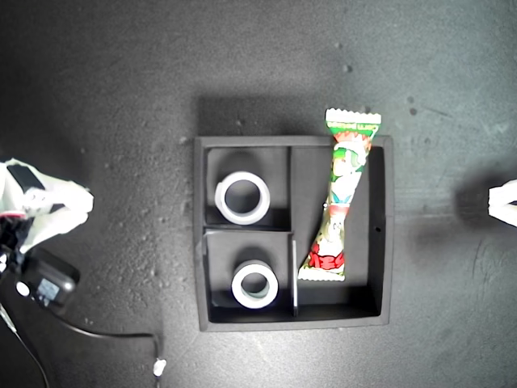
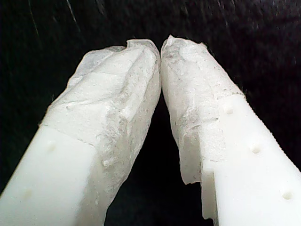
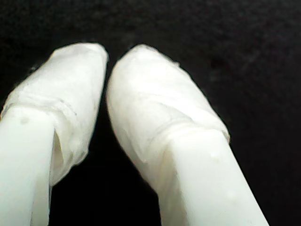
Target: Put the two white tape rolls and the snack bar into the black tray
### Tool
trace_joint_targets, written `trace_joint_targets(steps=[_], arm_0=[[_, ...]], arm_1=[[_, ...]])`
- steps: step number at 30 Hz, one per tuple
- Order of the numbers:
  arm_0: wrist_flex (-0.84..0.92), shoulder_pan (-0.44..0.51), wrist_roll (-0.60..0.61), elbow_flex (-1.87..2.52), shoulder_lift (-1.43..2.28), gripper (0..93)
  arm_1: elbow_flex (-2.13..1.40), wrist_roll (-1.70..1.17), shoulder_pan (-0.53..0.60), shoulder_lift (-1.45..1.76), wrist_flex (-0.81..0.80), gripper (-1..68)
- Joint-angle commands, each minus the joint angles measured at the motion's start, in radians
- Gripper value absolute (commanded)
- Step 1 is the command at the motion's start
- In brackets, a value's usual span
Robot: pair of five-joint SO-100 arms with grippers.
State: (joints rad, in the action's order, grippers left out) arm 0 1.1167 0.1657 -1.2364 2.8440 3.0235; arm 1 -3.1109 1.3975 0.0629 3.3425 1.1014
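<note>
Both tape rolls (image 1: 242,197) and the snack bar (image 1: 339,202) sit in the black tray (image 1: 384,242); both tools are closed and empty; I think the job is done.

The table (image 1: 121,97) is a dark, matte, charcoal-grey surface that fills the whole exterior view, with no wall, floor or window showing. Its texture is rough and grainy, flecked with small pale specks and faint scuffs, thickest toward the exterior view's lower left. Light falls from above and is uneven: the middle reads paler grey, while the exterior view's top left corner sinks into shadow. In both wrist views the same surface shows only as near-black.
</note>
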Motion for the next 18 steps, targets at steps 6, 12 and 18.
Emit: trace_joint_targets(steps=[6,12,18], arm_0=[[-0.012,0.034,-0.023,0.17,0.199,0.0],[0.092,0.009,-0.037,0.258,0.36,0.0],[0.123,-0.005,-0.097,0.295,0.362,0.1]], arm_1=[[-0.012,0.046,0.008,0.006,0.14,-0.5],[-0.012,0.141,0.032,0.005,0.233,-0.6],[-0.012,-0.055,-0.029,-0.008,0.242,-0.1]])
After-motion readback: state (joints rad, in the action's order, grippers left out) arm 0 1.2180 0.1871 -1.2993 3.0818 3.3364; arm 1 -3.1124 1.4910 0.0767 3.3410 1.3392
